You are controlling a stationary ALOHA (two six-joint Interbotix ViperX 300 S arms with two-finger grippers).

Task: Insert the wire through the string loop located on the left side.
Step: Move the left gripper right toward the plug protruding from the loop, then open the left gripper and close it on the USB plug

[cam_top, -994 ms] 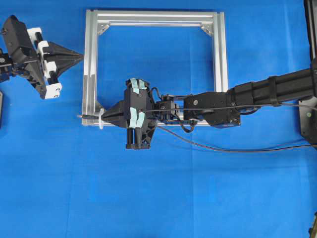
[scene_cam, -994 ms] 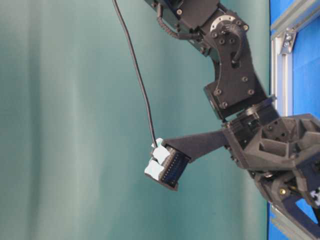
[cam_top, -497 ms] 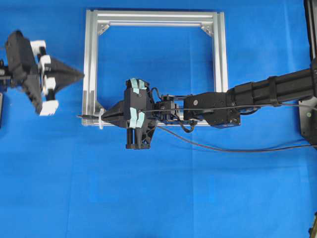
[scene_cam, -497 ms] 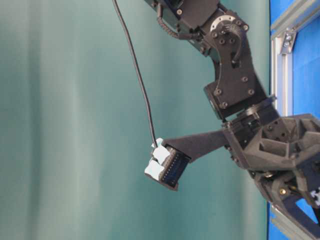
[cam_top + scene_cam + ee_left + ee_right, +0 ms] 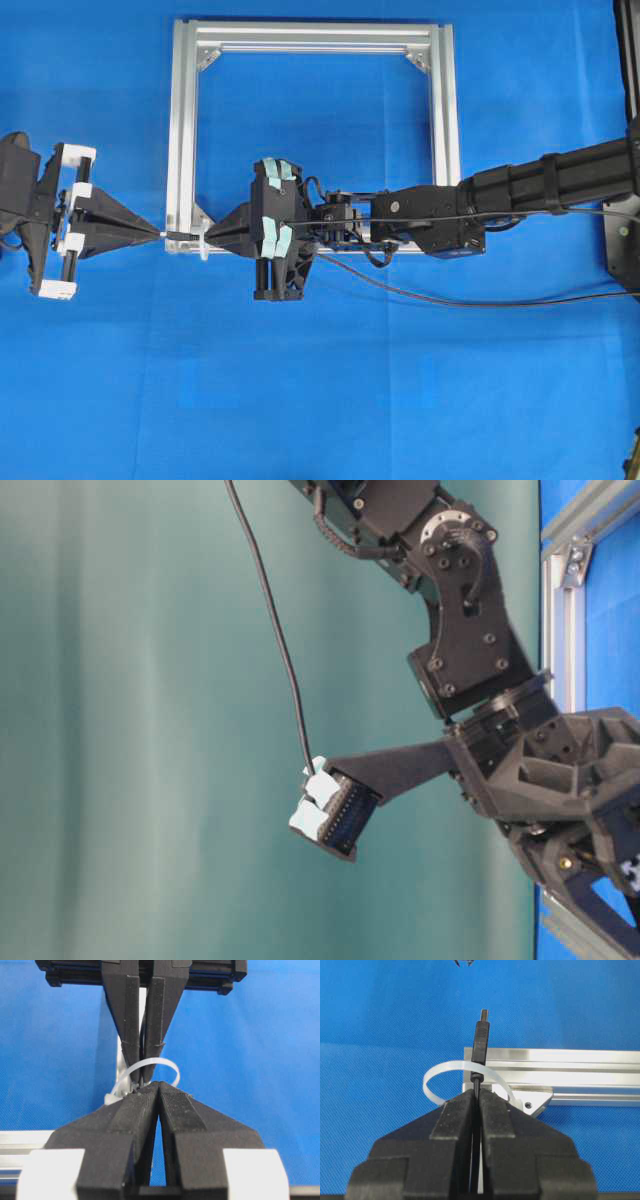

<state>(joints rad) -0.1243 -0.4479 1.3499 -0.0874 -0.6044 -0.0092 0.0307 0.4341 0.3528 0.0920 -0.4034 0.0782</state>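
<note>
The wire's slim black plug (image 5: 180, 235) points left, held by my right gripper (image 5: 212, 236), which is shut on the wire (image 5: 476, 1085) just behind it. The white string loop (image 5: 203, 243) sits at the silver frame's (image 5: 315, 38) lower left corner. In the right wrist view the plug (image 5: 481, 1040) crosses the loop (image 5: 432, 1077) and sticks out beyond it with its end free. My left gripper (image 5: 158, 232) is shut and faces the plug, tips close to its end. In the left wrist view its shut tips (image 5: 159, 1085) sit under the loop's arc (image 5: 165, 1062), and the plug's end (image 5: 142, 1079) lies just left of them.
The square frame lies flat on the blue cloth, and my right arm (image 5: 520, 190) reaches across its lower bar. The wire's slack (image 5: 470, 300) trails right over the cloth. At table level the wire (image 5: 280, 650) hangs down to the taped block on the right gripper.
My left gripper has swung down from beside the frame's left bar, turned level, and come up to the plug's end. The right gripper and wire have not moved.
</note>
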